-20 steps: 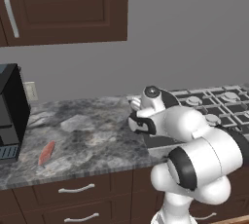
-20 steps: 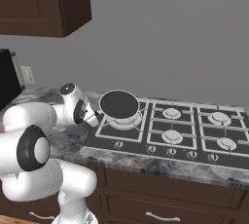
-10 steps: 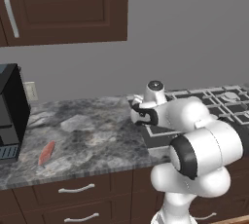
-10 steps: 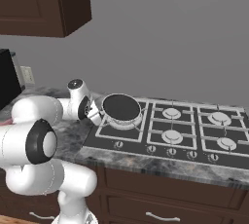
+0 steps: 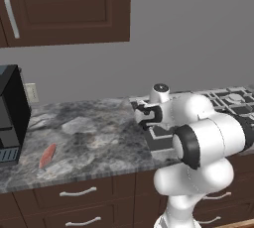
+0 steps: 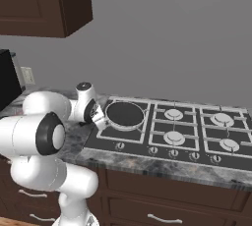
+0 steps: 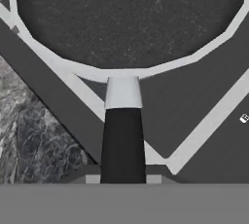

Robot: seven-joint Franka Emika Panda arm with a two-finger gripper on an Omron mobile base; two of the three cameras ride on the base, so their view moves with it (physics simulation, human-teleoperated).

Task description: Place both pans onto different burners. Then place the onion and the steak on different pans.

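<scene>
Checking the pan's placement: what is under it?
The pan sits on the hob, over its rear left grate; the burner ring beneath is covered. Inside, it looks empty.

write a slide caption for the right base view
White arm's gripper holds round black frying pan by its handle over the hob's rear-left burner.

black pan [image 6: 125,114] sits on the hob's rear-left burner; red steak [image 5: 47,156] lies on the counter.
</scene>
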